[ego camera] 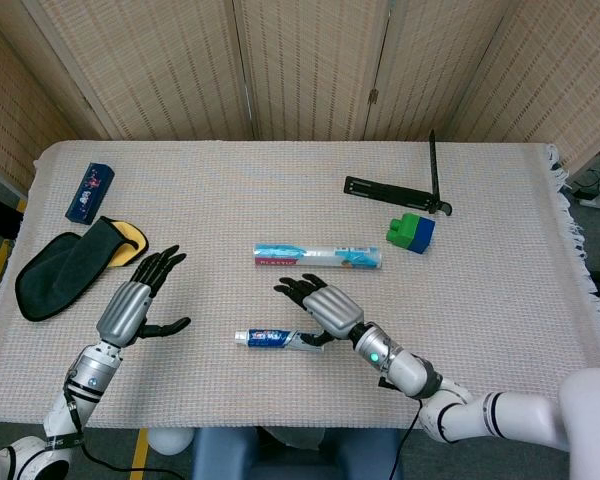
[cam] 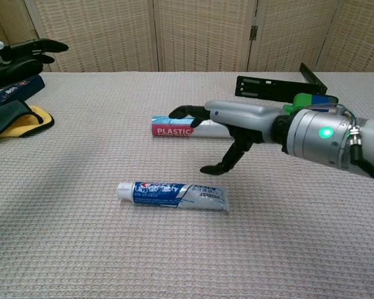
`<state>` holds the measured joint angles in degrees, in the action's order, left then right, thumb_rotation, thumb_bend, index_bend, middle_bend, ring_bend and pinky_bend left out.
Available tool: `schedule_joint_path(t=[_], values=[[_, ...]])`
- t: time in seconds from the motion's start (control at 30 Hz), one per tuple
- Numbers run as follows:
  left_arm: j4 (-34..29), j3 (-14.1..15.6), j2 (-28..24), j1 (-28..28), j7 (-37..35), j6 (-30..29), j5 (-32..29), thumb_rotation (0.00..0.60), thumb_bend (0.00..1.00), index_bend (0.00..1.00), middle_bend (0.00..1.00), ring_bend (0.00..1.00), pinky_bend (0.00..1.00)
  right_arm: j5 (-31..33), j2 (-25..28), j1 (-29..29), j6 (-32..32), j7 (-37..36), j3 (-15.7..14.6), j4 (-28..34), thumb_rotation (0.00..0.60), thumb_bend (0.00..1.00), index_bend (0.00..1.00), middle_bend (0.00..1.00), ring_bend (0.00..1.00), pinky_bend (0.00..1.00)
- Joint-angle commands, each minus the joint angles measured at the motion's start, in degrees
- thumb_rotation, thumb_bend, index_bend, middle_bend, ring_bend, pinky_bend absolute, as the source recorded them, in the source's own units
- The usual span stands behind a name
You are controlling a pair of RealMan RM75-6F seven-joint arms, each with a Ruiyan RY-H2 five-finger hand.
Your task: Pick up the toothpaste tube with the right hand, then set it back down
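Observation:
The blue and silver toothpaste tube lies flat on the woven tablecloth near the front edge, cap pointing left. My right hand hovers just above and behind its crimped end, fingers spread, holding nothing. My left hand floats open well to the left of the tube, fingers extended, also empty.
A plastic-wrap box lies just behind the right hand. A green and blue block and a black stand sit at the back right. A dark cloth with yellow lining and a blue pack lie at the left.

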<state>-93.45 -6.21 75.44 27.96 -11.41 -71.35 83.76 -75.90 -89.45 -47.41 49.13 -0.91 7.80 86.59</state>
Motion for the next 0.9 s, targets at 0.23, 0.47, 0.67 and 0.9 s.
schedule_joint_path(t=[0.23,0.47,0.67,0.9], values=[[3.73,0.2,-2.14,-4.22,8.58,-5.22,-2.08,0.6,0.39,0.16,0.14,0.11,0.02,-8.25,18.0,15.94,23.0,3.04,-4.64,8.99,0.6,0.48,0.39,0.36,0.39,0.28],[3.53,0.54,-4.79,-9.14,14.78,-9.86,-5.41,0.6,0.44,0.22,0.19,0.16,0.08,-7.59,26.34,25.51,30.62,5.32,-8.91,12.61,0.6,0.48,0.25,0.3,0.36,0.28],[0.62,1.92,-6.62,-13.5,15.33,-12.79,-6.79,0.6,0.44,0.18,0.19,0.14,0.02,-8.69,29.42,31.79,35.9,3.76,-11.11,12.15,0.6,0.48,0.09,0.15,0.2,0.18],[-0.89,4.15,-6.92,-17.05,19.24,-16.11,-4.91,0.6,0.44,0.15,0.16,0.1,0.0,-9.47,30.13,36.02,37.86,-2.08,-12.09,9.65,0.6,0.48,0.08,0.11,0.11,0.06]])
